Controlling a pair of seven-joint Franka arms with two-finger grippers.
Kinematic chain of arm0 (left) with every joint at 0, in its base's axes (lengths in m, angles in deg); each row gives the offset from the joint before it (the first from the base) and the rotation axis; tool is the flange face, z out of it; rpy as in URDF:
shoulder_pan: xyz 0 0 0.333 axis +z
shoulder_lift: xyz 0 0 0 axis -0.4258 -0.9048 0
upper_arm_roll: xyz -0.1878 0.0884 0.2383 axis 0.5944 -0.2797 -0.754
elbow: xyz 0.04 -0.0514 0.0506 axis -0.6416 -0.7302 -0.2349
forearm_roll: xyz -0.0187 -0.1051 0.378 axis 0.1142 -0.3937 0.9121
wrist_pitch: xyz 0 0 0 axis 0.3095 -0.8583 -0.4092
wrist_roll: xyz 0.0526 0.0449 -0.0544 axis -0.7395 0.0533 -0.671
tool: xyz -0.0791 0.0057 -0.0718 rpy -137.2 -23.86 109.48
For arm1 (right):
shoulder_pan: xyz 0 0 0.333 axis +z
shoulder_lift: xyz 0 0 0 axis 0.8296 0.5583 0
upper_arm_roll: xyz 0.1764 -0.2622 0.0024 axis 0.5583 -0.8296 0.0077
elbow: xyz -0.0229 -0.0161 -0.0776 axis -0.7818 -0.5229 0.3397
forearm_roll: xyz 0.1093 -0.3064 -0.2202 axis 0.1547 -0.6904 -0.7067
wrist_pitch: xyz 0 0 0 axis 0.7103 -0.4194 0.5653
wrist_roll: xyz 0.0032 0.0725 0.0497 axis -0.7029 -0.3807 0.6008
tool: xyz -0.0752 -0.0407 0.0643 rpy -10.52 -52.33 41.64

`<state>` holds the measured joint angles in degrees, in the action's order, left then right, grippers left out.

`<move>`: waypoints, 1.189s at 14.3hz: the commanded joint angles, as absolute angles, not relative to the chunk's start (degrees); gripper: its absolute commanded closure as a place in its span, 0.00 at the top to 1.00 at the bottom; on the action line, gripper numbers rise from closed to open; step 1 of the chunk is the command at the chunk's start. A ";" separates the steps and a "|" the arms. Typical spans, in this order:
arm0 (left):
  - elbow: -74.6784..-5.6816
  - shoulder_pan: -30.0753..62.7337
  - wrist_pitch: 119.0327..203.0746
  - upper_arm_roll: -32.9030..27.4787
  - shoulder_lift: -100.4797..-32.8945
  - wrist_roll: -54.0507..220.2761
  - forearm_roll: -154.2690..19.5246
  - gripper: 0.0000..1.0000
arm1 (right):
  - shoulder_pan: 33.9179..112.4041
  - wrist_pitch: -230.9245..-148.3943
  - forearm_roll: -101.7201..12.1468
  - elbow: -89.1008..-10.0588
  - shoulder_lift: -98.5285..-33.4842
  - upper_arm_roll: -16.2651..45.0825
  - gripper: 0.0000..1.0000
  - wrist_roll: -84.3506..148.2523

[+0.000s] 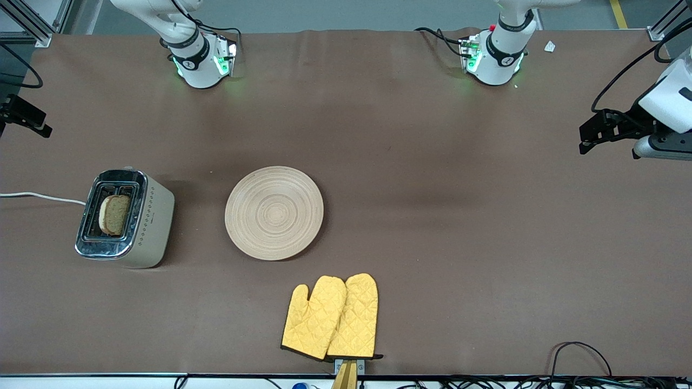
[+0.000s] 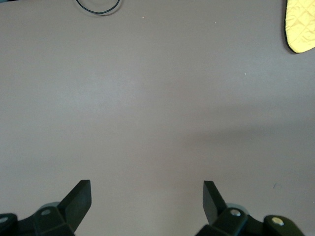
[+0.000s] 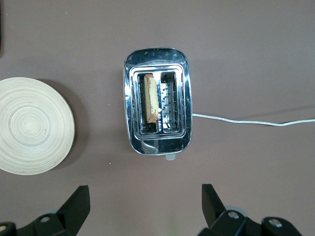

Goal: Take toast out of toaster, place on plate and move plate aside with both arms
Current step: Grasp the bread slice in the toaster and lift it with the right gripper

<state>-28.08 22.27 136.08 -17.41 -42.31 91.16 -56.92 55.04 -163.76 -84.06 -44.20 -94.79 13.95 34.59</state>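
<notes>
The squarish slice of brown speckled toast (image 1: 115,214) stands upright in one slot of the boxy chrome-topped, cream-sided toaster (image 1: 126,218), its crust rising clear of the slot, so the first step is not yet done. The toaster sits toward the right arm's end of the brown tabletop (image 1: 459,243), its white cord (image 1: 40,196) trailing off the edge. Beside it, toward the middle, lies the round pale wooden plate (image 1: 274,213) with ring grain, bare and well apart from the toaster. Nearer the front camera than the plate lies a pair of quilted yellow oven mitts (image 1: 331,317). The right tool (image 3: 142,204) hangs high over the toaster with its jaws released wide and nothing between them. The left tool (image 2: 146,201) waits over bare tabletop at the left arm's end, likewise spread and empty. The likely risks lie in the grasp: the slice is thin and soft, so a descent that is off-line could strike the chrome rim or the slot's wire guide, and too hard a squeeze could crumble the bread. A lift with a tilt may drag the toast against the slot and shift the light toaster, tugging its cord. Later, uneven pulls by the two arms could tip the plate.
</notes>
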 commanded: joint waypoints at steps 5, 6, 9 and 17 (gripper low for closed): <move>-26.60 22.13 135.30 -17.35 -43.26 90.27 -55.57 1.00 | 54.66 -164.04 -82.86 -43.72 -94.39 14.15 1.00 33.99; -26.43 22.21 135.30 -17.35 -43.35 90.27 -55.65 1.00 | 54.48 -164.73 -82.78 -44.07 -94.04 14.15 1.00 33.99; -26.42 22.30 135.30 -17.26 -43.44 90.44 -55.66 1.00 | 52.91 -169.81 -82.60 -50.63 -93.52 14.06 1.00 33.82; -26.78 22.39 134.86 -17.35 -43.53 90.70 -55.74 1.00 | 52.37 -179.67 -82.60 -55.59 -85.44 14.14 1.00 33.56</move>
<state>-28.02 22.49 136.01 -17.42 -42.87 91.16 -56.81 52.83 -177.99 -83.91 -55.42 -87.34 13.66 34.18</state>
